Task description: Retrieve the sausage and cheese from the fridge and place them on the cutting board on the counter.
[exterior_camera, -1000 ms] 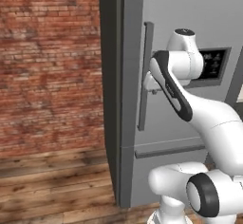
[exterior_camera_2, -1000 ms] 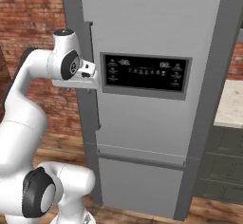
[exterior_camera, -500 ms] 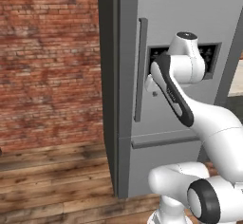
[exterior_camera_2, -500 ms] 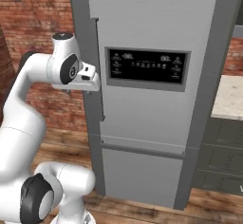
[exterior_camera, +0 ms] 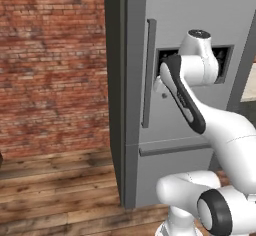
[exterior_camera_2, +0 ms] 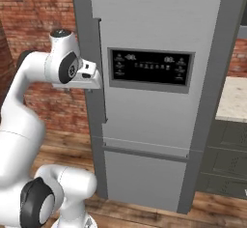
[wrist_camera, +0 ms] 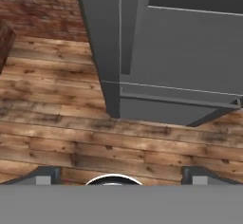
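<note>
One fridge [exterior_camera: 180, 80], door closed; sausage and cheese presumed inside, unseen. One vertical handle [exterior_camera: 148, 72], one dispenser panel [exterior_camera_2: 150, 67]. Gripper [exterior_camera_2: 94, 79] held beside the handle at 9 o'clock of the panel; jaws' state cannot be told. Risk judged: handle missed or slipped, door left unopened.

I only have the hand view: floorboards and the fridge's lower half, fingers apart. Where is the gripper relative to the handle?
Observer: By the base views, the gripper is up beside the long handle of the fridge, level with the black dispenser panel. I cannot tell whether it touches the handle.
Operator: Is the door open anywhere?
Observer: No, both base views show it shut over its full height.
Operator: Where is the counter?
Observer: The counter shows in the right base view, past the side of the fridge away from the handle.
</note>
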{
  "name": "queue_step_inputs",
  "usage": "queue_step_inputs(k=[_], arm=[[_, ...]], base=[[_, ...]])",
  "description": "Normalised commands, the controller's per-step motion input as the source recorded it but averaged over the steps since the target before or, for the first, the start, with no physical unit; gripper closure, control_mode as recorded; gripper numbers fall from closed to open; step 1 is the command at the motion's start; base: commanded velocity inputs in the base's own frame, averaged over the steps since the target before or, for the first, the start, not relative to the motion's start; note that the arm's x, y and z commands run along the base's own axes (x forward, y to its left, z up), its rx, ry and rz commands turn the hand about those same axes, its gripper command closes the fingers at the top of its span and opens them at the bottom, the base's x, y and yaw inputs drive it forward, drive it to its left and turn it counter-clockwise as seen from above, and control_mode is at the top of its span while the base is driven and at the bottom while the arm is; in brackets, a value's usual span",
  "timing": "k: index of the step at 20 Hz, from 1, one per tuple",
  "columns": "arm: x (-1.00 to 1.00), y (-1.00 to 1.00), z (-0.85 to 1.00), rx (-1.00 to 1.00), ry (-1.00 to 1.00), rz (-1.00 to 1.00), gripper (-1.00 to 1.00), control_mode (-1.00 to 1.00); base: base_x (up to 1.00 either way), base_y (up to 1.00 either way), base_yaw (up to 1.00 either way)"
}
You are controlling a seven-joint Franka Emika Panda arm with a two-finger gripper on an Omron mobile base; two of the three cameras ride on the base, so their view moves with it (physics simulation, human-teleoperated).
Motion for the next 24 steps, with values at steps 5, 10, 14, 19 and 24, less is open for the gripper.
queue_step_inputs(k=[5, 10, 14, 19, 24], arm=[[-0.31, 0.00, 0.00, -0.13, -0.74, 0.01, -1.00, -1.00], [0.06, 0.00, -0.19, 0.01, -0.23, 0.00, -1.00, -1.00], [0.05, 0.05, -0.09, 0.00, 0.00, 0.00, -1.00, -1.00], [0.30, 0.11, 0.00, 0.02, 0.01, 0.00, -1.00, -1.00], [0.62, 0.03, 0.00, 0.03, 0.00, -0.01, -1.00, -1.00]], base=[[0.00, 0.00, 0.00], [0.00, 0.00, 0.00], [0.00, 0.00, 0.00], [0.00, 0.00, 0.00], [0.00, 0.00, 0.00]])
